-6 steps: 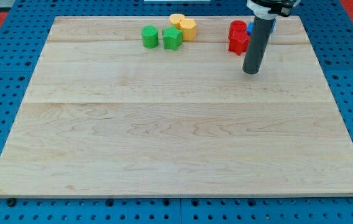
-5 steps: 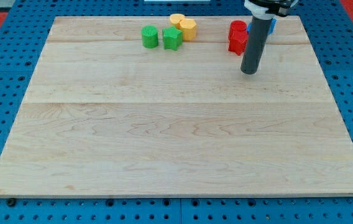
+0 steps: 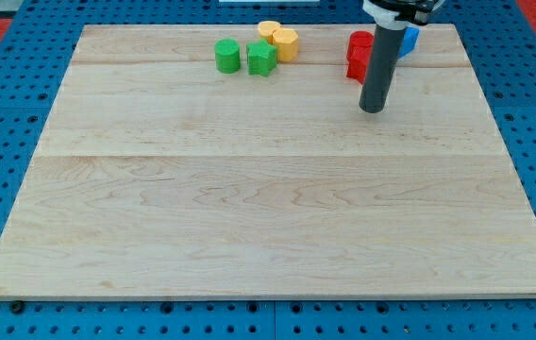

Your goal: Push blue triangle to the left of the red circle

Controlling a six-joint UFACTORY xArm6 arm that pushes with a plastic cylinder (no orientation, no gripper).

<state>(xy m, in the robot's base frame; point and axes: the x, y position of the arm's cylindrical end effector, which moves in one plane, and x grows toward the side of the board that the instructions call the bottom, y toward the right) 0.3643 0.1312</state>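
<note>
The red circle sits near the view's top right of the wooden board, touching a second red block just below it. A blue block, shape unclear, shows right of the reds, mostly hidden by my rod. My tip rests on the board just below and slightly right of the lower red block, apart from it. The rod rises across the right side of the red blocks.
A green cylinder and a green star-like block stand at the view's top centre. Two yellow blocks touch each other just above and right of them. The board's top edge runs close behind all blocks.
My tip has slid a little to the view's left. More of the blue block now shows right of the rod. The blocks have not moved.
</note>
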